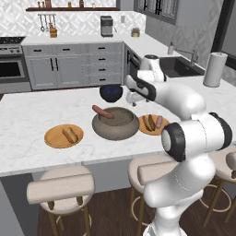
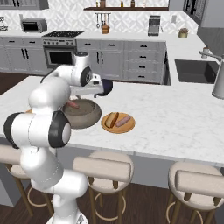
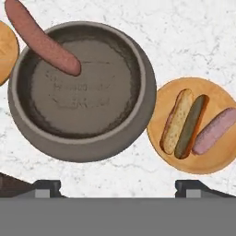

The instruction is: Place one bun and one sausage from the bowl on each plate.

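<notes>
The grey-brown bowl (image 1: 115, 123) sits near the front edge of the white marble island counter (image 1: 27, 115), and everything else is placed from it. One sausage (image 3: 42, 38) leans on the bowl's rim, one end down inside and the other poking out over the edge. Just beside the bowl on its sink side lies a plate (image 3: 213, 159) holding a bun (image 3: 176, 120) and a second, paler sausage (image 3: 214, 131) (the two lie side by side, a dark green pickle between them). On the bowl's other side, a little apart, a second plate (image 1: 53, 137) carries a bun (image 1: 70, 134) alone. Behind the bowl stands a smaller dark blue bowl (image 1: 111, 92), next to the arm's forearm. Faint embossed marks on the bowl's floor are too blurred to read. The gripper (image 3: 118, 186) hangs above the bowl, fingers spread wide, holding nothing. Cushioned stools (image 1: 61, 188) line the counter's front.
</notes>
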Tool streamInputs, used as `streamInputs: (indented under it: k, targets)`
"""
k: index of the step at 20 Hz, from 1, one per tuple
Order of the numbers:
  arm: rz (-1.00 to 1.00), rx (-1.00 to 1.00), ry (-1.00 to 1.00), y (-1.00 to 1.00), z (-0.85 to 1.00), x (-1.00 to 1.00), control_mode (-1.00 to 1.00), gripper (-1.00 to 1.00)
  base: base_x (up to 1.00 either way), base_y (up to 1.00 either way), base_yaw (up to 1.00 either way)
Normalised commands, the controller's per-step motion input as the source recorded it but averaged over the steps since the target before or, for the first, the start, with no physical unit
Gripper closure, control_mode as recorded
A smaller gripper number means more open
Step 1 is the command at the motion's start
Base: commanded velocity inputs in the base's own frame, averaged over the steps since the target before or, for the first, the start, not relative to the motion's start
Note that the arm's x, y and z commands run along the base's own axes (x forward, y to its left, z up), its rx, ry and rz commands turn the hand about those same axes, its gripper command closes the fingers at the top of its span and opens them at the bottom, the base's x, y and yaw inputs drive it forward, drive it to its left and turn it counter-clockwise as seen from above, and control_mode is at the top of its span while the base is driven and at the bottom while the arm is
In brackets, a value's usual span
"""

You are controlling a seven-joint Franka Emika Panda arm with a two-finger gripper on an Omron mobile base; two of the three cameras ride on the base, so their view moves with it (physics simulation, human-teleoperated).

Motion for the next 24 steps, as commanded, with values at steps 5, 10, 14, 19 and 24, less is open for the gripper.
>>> streamInputs:
  k: [5, 10, 14, 19, 24]
  targets:
    - [0.64, -0.07, 0.00, 1.00, -0.10, -0.05, -1.00, -1.00, 0.00, 0.00, 0.00]
    - [0.50, -0.08, 0.01, 0.91, -0.66, 0.14, -1.00, -1.00, 0.00, 0.00, 0.00]
    - [0.16, -0.04, 0.03, 0.40, -0.46, 0.24, -1.00, -1.00, 0.00, 0.00, 0.00]
    - [0.01, 0.00, 0.08, -0.05, -0.21, 0.78, -1.00, -1.00, 0.00, 0.00, 0.00]
    - [0.00, -0.01, 0.09, 0.02, -0.24, 0.49, -1.00, -1.00, 0.00, 0.00, 0.00]
